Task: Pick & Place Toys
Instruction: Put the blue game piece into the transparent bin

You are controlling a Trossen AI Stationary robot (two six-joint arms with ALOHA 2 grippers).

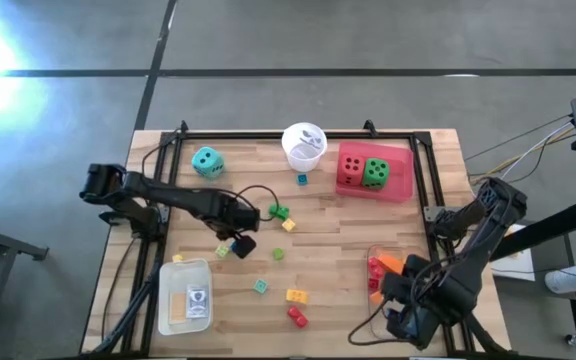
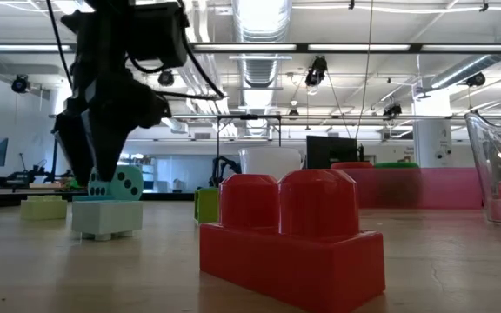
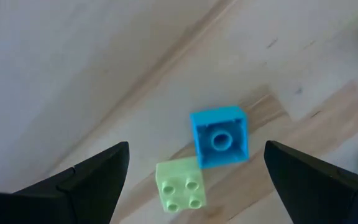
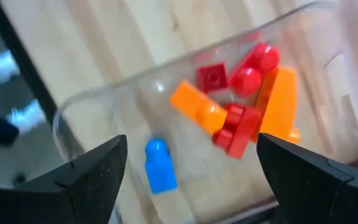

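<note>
My left gripper (image 3: pixel 196 146) points down, open, over the table's left-middle (image 1: pixel 240 238). A blue brick (image 3: pixel 219 137) and a light green brick (image 3: pixel 180 185) lie on the wood between and below its fingers, untouched. More bricks lie loose nearby: green (image 1: pixel 278 212), yellow (image 1: pixel 296 296) and red (image 1: pixel 296 316). The teal die (image 1: pixel 207 162) rests on the table at the far left. My right gripper (image 4: pixel 191 138) hangs open above the clear tray (image 1: pixel 380 252), which holds red, orange and blue bricks (image 4: pixel 235 118).
A pink tray (image 1: pixel 400 185) at the far right holds a red die (image 1: pixel 351 168) and a green die (image 1: pixel 375 172). A white cup (image 1: pixel 304 143) stands at the far middle. A white tray (image 1: pixel 185 270) with cards sits near left. A black frame rail (image 1: pixel 428 180) runs along the table's sides.
</note>
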